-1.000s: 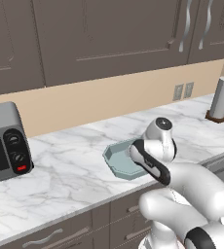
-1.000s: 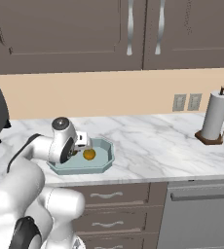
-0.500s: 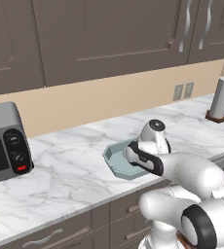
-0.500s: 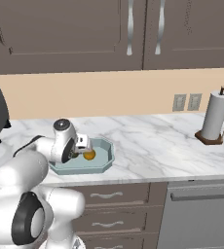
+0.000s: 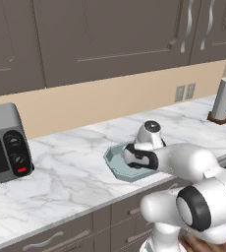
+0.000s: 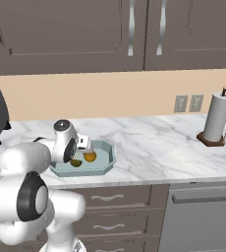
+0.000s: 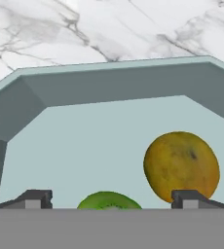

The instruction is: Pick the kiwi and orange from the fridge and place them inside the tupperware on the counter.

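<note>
My claw (image 7: 109, 198) is hanging open over the tupperware (image 7: 109, 87) on the tabletop (image 6: 154, 147); the kiwi (image 7: 109, 200) is lying between my fingertips (image 7: 33, 198), the orange (image 7: 181, 165) sitting beside it.

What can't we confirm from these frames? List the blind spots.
- Kiwi: in the hand view the gripper's body hides its lower part, so contact with the tupperware floor or the gripper is unclear.
- Left base view: the arm covers the tupperware interior; no fruit can be made out.
- Right base view: the wrist overlaps the kiwi; the orange lies beside it.
- Fingers: just the tips are visible.
</note>
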Controlling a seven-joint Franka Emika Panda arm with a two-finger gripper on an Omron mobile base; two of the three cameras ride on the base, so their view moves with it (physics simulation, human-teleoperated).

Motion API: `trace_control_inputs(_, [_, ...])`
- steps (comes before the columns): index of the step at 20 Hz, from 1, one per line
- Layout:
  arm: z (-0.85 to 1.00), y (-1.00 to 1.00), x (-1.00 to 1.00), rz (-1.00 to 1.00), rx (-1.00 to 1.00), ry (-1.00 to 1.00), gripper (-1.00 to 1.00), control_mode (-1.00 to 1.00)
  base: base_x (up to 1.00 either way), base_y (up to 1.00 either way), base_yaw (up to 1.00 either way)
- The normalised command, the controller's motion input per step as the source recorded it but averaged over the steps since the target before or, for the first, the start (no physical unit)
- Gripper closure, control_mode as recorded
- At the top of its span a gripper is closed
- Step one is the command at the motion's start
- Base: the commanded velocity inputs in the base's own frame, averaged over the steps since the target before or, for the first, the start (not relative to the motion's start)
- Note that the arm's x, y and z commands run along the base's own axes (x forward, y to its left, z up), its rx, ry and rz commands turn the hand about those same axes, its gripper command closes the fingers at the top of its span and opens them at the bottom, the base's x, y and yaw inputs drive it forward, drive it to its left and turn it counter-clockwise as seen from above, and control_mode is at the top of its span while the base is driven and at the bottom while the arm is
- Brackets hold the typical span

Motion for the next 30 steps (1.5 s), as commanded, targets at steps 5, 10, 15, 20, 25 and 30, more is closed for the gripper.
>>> trace_control_inputs(5, [0.1, -0.13, -0.15, -0.05, 0.0, 0.0, -1.0, -1.0, 0.0, 0.0, 0.0])
trace_control_inputs(10, [0.0, -0.64, -0.96, -0.04, 0.0, 0.0, -1.0, -1.0, 0.0, 0.0, 0.0])
trace_control_inputs(15, [0.15, -0.01, -1.0, -0.05, 0.0, -0.04, -1.0, -1.0, 0.0, 0.0, 0.0])
trace_control_inputs(20, [0.34, 0.01, -0.99, -0.05, 0.0, -0.13, -1.0, -1.0, 0.0, 0.0, 0.0])
trace_control_inputs(25, [0.46, 0.35, -0.8, -0.07, -0.01, -0.21, -1.0, -1.0, 0.0, 0.0, 0.0])
trace_control_inputs(30, [0.51, 0.63, -0.61, -0.08, -0.07, -0.28, -1.0, -1.0, 0.0, 0.0, 0.0])
